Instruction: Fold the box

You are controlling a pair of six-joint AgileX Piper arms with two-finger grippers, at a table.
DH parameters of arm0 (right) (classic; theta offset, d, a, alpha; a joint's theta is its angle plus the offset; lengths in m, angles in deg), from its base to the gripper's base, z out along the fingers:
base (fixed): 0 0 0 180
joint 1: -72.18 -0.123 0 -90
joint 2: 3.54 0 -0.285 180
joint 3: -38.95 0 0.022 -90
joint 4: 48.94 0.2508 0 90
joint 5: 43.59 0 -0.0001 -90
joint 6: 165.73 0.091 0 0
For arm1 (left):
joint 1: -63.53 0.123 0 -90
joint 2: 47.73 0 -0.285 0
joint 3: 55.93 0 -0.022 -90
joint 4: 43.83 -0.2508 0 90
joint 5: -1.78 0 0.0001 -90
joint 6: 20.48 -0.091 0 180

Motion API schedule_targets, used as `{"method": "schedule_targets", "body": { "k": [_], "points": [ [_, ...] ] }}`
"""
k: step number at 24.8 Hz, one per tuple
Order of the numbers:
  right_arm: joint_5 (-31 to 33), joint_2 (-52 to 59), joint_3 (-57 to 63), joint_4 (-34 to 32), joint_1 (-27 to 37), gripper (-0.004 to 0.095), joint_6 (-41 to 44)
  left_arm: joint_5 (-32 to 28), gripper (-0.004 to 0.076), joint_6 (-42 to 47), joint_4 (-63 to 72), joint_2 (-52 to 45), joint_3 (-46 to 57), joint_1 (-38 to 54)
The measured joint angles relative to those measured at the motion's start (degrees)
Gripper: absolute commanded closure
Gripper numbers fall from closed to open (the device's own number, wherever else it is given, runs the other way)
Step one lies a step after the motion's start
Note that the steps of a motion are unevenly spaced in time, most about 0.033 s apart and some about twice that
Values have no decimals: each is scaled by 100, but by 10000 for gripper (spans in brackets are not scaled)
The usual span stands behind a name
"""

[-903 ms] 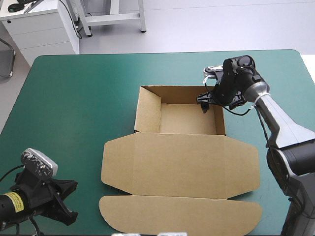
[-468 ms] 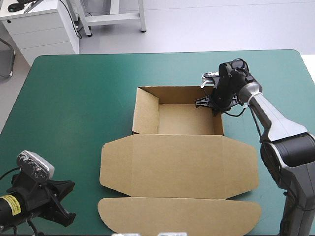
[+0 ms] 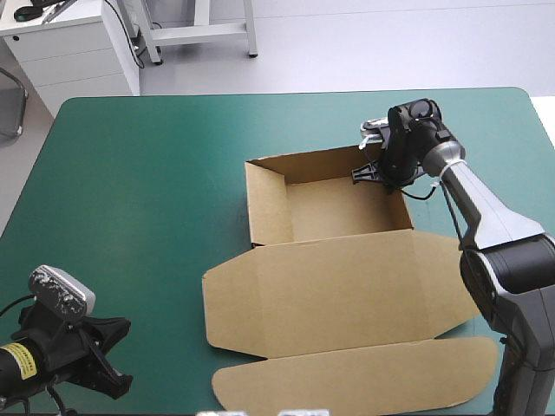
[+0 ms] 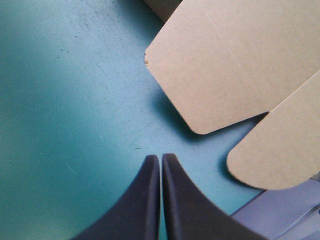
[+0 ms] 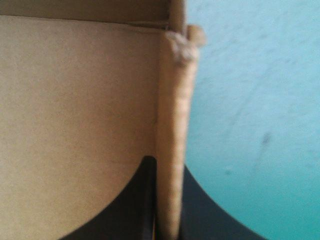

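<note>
The brown box (image 3: 342,208) stands as an open tray right of the table's centre, turned a little. Its lid (image 3: 338,290) lies flat toward the front, and the rounded front flap (image 3: 364,377) lies past it. My right gripper (image 3: 375,173) is at the tray's far right corner, shut on the right wall. In the right wrist view that wall (image 5: 175,100) runs between the black fingers of the right gripper (image 5: 167,165). My left gripper (image 3: 117,364) is raised at the front left, shut and empty. In the left wrist view the left gripper (image 4: 161,159) points at bare cover beside the lid's rounded corner (image 4: 200,120).
The teal-green cover (image 3: 130,173) stretches wide to the left of the box. The front flap reaches close to the table's front edge, toward the right corner.
My right gripper went from open to shut on the tray's right wall. The whole box has swung and slid to the right, its lid and flap now angled. The left arm barely moved.
</note>
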Motion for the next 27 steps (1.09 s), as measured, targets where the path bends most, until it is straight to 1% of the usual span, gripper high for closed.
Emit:
{"method": "schedule_targets", "body": {
  "k": [4, 10, 17, 18, 19, 20, 23, 24, 25, 26, 27],
  "points": [
    [33, 0, -435, -241, 379, 928, -88, 0, 731, 0, 0, 0, 0, 0],
    [26, 0, -1114, -472, 1298, 928, -142, 0, 731, 0, 0, 0, 0, 0],
    [-49, 0, -1291, -722, 2697, 928, -142, 0, 731, 0, 0, 0, 0, 0],
    [-43, 0, -1291, -763, 3068, 928, -142, -5, 731, 0, 0, 0, 0, 0],
    [-37, 0, -1291, -770, 3200, 928, -142, -11, 731, 0, 0, 0, 0, 0],
    [-31, 0, -1291, -762, 3486, 928, -142, -18, 731, 0, 0, 0, 0, 0],
    [11, 0, -1291, -501, 3899, 923, -171, -37, 731, 0, 25, 0, 0, 0],
    [18, 0, -1291, -259, 4093, 890, -295, -37, 731, 0, 64, 0, 0, 0],
    [6, -15, -1291, -79, 4223, 835, -424, -37, 731, 0, 116, 0, 0, 0],
    [6, -36, -1291, 22, 4306, 715, -535, -37, 731, 0, 167, 0, 0, 0],
    [11, -65, -1291, 98, 4363, 563, -664, -37, 731, 0, 201, 0, 0, 0]
  ]
}}
